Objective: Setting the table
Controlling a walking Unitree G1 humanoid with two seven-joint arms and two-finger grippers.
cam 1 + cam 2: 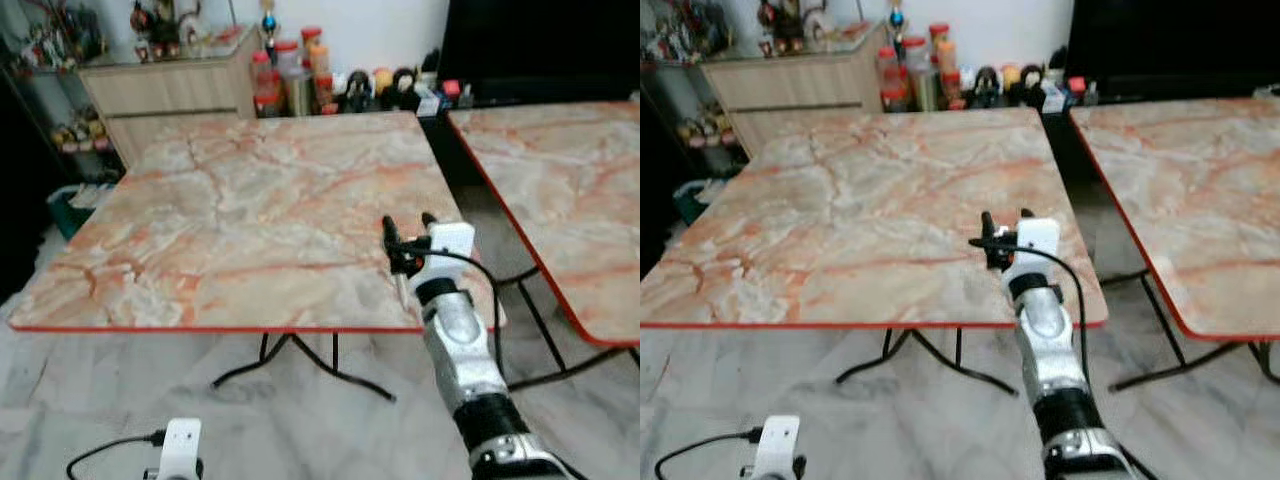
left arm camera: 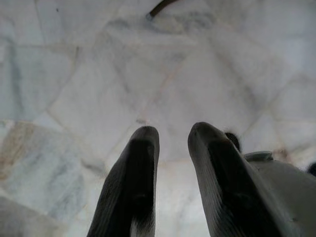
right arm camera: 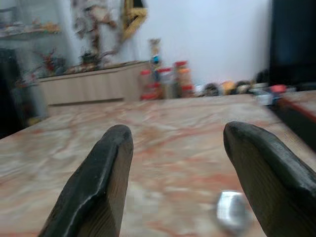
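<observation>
My right gripper (image 1: 409,222) hangs over the near-right corner of the square marble-look table (image 1: 250,200) w/ red edging, black fingers spread wide, nothing held. A small shiny blurred thing (image 3: 230,210) lies on the top btwn them; can't tell what. Left gripper (image 2: 170,136) points at the pale marble floor (image 2: 89,79), fingers a little apart. No writing legible.

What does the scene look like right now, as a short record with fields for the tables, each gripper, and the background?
near table: marble-patterned top with red edge, a small shiny thing on it that I can't make out
second table: same pattern, to the robot's right, apart from the first
right gripper: raised over the near table's front right part, fingers open, holding nothing
left gripper: low, pointing at the floor, fingers slightly apart
background: wooden cabinet, jars by the wall
</observation>
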